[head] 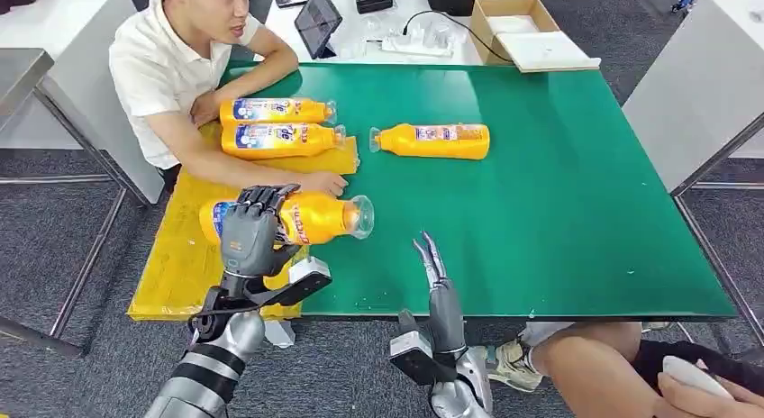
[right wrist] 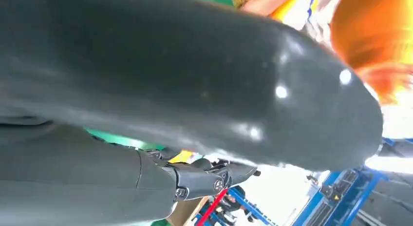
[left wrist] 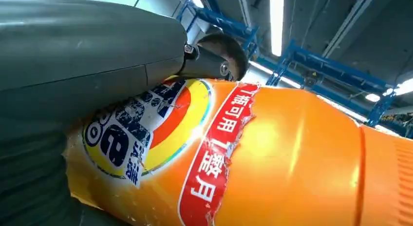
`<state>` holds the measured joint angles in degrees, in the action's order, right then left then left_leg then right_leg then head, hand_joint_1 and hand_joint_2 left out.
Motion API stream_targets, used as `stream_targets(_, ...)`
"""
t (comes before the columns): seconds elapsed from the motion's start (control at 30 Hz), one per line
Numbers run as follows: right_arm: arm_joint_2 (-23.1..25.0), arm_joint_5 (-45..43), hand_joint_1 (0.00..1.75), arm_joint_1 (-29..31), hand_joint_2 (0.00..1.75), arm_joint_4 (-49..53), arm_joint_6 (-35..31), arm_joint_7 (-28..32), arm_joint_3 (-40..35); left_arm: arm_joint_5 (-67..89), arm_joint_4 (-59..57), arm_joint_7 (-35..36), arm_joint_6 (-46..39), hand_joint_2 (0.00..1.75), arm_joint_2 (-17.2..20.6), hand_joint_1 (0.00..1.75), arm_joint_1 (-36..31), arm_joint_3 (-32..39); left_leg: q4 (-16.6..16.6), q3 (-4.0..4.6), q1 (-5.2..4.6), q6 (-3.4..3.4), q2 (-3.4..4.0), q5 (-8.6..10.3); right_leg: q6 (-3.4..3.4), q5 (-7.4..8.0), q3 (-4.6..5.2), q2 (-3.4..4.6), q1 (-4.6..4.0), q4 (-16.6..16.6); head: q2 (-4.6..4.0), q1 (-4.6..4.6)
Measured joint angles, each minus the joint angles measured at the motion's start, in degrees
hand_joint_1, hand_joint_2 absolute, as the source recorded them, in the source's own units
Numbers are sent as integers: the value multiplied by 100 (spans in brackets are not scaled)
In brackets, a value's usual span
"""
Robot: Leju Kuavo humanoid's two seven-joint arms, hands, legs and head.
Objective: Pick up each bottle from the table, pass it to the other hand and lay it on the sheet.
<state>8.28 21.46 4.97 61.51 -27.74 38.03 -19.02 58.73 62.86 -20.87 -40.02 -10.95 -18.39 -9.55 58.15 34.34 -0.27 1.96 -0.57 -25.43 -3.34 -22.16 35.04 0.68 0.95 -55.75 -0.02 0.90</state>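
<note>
Bright, even overhead light in the head view; soft short shadows on the green table (head: pixel 559 211). Strip-lamp (left wrist: pixel 276 19) glare in the left wrist view. Blurred, overexposed right wrist view

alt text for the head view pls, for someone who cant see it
The robot's left hand grips an orange plastic bottle lying over the yellow sheet at the green table's left edge, while its right hand is empty, fingers straight. Two more bottles lie on the sheet by a seated person's arm; a fourth lies on the table.
</note>
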Motion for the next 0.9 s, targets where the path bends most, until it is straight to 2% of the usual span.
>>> stream_targets(0.13, 7, -7, 0, -68, 0, 87, 98, -11, 57, 149, -368, 617, 90, 175, 31, 175, -203, -29, 0, 0, 0, 0, -1, 0, 1, -1, 1, 0, 0, 0, 0, 4)
stream_targets(0.3, 35, -94, 0, -376, 0, 479, 162, -77, 164, 315, -1465, 1541, 711, 175, 260, 175, -775, -166, 0, 1, 0, 0, 1, 0, 1, 0, 1, 0, 0, -1, 0, 4)
stream_targets(0.57, 50, -214, 0, -502, 0, 758, 302, -245, 319, 469, -2757, 2135, 1386, 175, 461, 175, -1404, -247, 0, 3, 0, 0, 1, 0, 0, 0, 0, 0, 1, -1, 0, 2)
stream_targets(0.83, 109, -295, 0, -444, 0, 643, 339, -135, 452, 596, -3464, 2367, 1692, 175, 514, 171, -1784, -295, 0, -3, 0, 0, -1, 0, 1, -1, -7, -1, 1, -1, 0, 4)
stream_targets(0.87, 114, -297, 0, -440, 0, 629, 339, -129, 470, 599, -3506, 2367, 1731, 175, 514, 77, -1804, -295, 0, -5, 0, -1, -1, 0, 2, -1, -8, -1, 1, -1, 0, 2)
stream_targets(0.9, 114, -299, 0, -435, 0, 610, 343, -125, 483, 599, -3551, 2367, 1748, 175, 516, 12, -1824, -297, 0, -7, 0, -1, -1, 1, 2, -1, -10, -1, 1, -1, 0, 0)
